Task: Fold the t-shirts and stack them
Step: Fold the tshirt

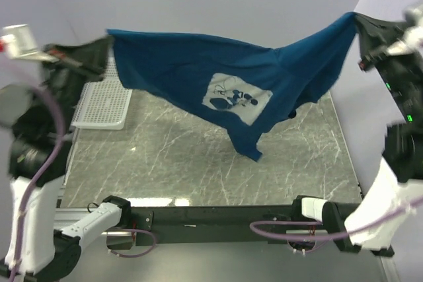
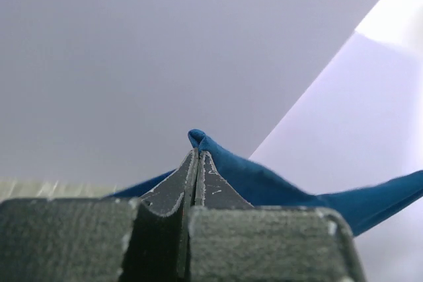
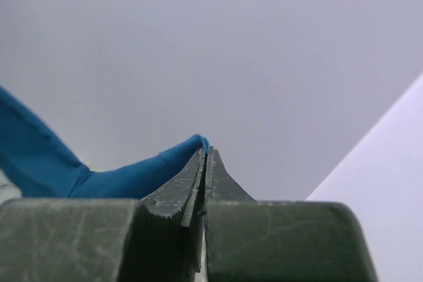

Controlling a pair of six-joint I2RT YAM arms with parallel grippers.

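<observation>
Teal-blue cloth t-shirt (image 1: 198,70) hangs in the air, stretched between both arms over the far half of the desk (image 1: 198,176). Left gripper (image 2: 197,156) is clamped on one end of it above the far-left corner. Its jaws are pinched together, with a small blue tuft poking past the tips. Right gripper (image 3: 205,155) is pinched on the other end the same way, above the far-right corner.

Pale print (image 1: 232,99) faces the top camera. The middle sags, and the lowest fold droops towards the right half of the desk. Can't tell if it touches the surface. White mesh basket (image 1: 102,107) sits at the left edge, under the left end of the shirt and apart from it.

Handling, my read:
- Light, limp, zero stiffness, so it only takes shape under tension or laid flat.
- Both holds are thin pinches near an edge, so a jerk or uneven pull could slip one out.
- Best hold points are hems, sleeve or shoulder seams, where the cloth is doubled. A mid-panel pinch would just bunch.
- The polished stone desk looks slick, so the cloth should drag flat easily but may slide during a fold.
</observation>
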